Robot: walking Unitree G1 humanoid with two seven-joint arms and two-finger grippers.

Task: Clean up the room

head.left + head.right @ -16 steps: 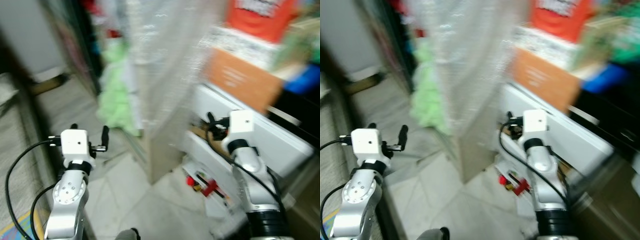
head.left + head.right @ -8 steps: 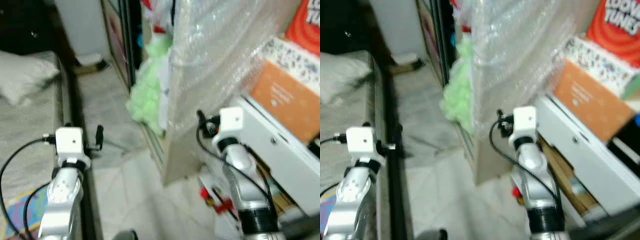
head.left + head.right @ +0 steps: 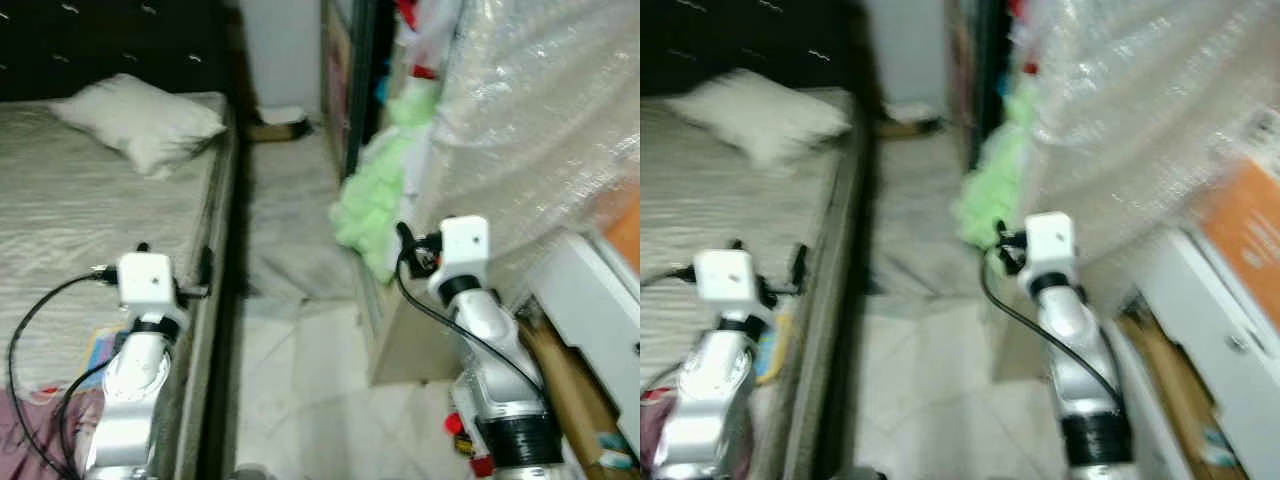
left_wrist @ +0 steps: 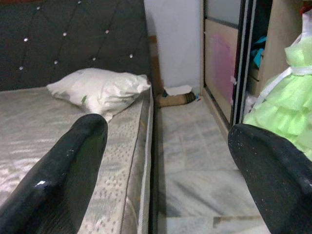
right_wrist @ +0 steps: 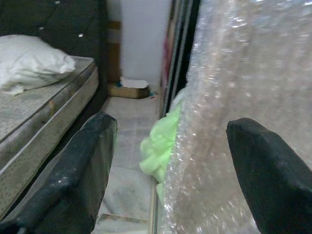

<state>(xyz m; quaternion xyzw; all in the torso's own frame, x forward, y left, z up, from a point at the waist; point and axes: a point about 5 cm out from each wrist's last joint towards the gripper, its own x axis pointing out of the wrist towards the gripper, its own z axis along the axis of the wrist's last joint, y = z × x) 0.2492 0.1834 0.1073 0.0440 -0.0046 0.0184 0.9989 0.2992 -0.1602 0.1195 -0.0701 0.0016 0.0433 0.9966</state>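
Note:
Both arms are raised in front of me over a narrow floor aisle (image 3: 290,250). My left gripper (image 3: 175,258) hovers at the edge of the bed (image 3: 60,220) and is open and empty, fingers wide apart in the left wrist view (image 4: 168,131). My right gripper (image 3: 410,250) hangs open and empty beside a light green frilly garment (image 3: 385,205) and a large bubble-wrapped item (image 3: 540,130). A white pillow (image 3: 140,120) lies at the head of the bed. A colourful flat item (image 3: 100,345) lies on the bed by my left arm. Small red things (image 3: 455,425) lie on the floor near my right arm.
A dark tufted headboard (image 4: 73,44) backs the bed. A sliding wardrobe door (image 4: 224,63) lines the aisle's right side, with a low brown object (image 3: 275,125) on the floor at the far wall. A white drawer unit (image 3: 600,310) stands at my right.
The camera has swung left: the bed and pillow have come into view, while the orange box has partly and the red shirt fully gone out on the right. Both arms have swung with the camera.

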